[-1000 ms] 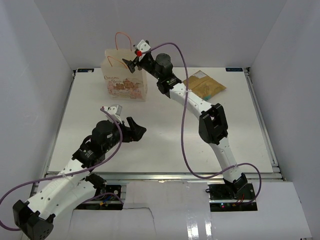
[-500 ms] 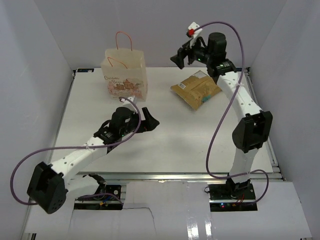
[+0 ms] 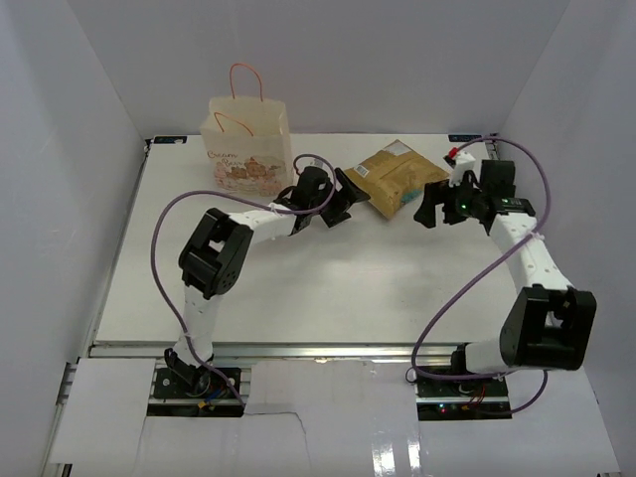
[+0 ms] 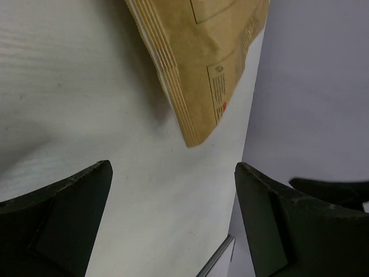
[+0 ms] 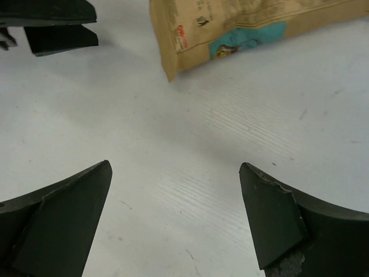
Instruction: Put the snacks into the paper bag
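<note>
Beside the tan pouch [image 3: 397, 177], at about 1 o'clock from the middle of the table [image 3: 298, 288], both arms now crowd in. A second ago the right gripper [image 3: 429, 206] was at the mouth of the paper bag [image 3: 248, 149]. Half a second ago it hung high over the pouch's far side, and now it hovers well above the table at the pouch's 4 o'clock corner. The left gripper [image 3: 343, 197] has swept across from just left of the table's middle to the pouch's 8 o'clock edge.

The pouch lies flat, well apart from the bag, which stands upright at 11 o'clock with its handles up. I judge that the trip to the bag is over and the pouch is the next snack. A pickup from two sides seems to be in preparation, with nothing gripped yet.

The top view gives this layout but is too coarse to show the jaw gaps. The left wrist view does show them. Its fingers [image 4: 57, 225] stand wide apart over bare table, with the pouch's corner ahead at 12 o'clock and not yet between them. The right wrist view likewise shows its fingers [image 5: 277, 219] spread wide. The pouch's printed end, with a teal patch, lies at 1 o'clock, and the left gripper's dark tips show at 11 o'clock. Neither wrist view shows the bag, and no view shows what it holds.
</note>
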Robot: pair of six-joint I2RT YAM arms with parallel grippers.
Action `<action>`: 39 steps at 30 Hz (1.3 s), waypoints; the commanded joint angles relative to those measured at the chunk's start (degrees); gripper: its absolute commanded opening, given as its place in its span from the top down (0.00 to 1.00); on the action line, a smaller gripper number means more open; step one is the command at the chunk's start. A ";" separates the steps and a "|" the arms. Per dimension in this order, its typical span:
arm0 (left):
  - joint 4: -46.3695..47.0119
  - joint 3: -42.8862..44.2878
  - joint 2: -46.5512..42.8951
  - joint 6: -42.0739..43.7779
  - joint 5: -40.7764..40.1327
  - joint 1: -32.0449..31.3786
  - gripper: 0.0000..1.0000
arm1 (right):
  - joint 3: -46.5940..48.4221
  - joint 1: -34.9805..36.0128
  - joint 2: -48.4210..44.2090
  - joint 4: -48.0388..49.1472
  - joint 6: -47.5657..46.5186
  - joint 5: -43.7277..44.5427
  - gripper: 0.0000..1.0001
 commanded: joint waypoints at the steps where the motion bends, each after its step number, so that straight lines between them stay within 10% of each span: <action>1: 1.90 7.19 2.80 -6.79 -1.26 0.18 0.02 | -3.64 -6.27 -6.95 1.73 -3.65 -6.61 0.03; 17: 12.01 21.88 21.27 -15.31 -4.17 0.18 0.06 | -11.65 -12.27 -12.32 1.55 -9.91 -22.88 0.05; 28: 22.02 24.25 25.67 -16.46 -0.93 0.79 0.75 | -11.30 -12.27 -12.85 0.33 -10.35 -25.35 0.09; 39: 25.21 18.72 16.63 -2.51 10.23 2.99 1.00 | -8.49 -12.27 -13.37 -2.84 -13.25 -25.70 0.12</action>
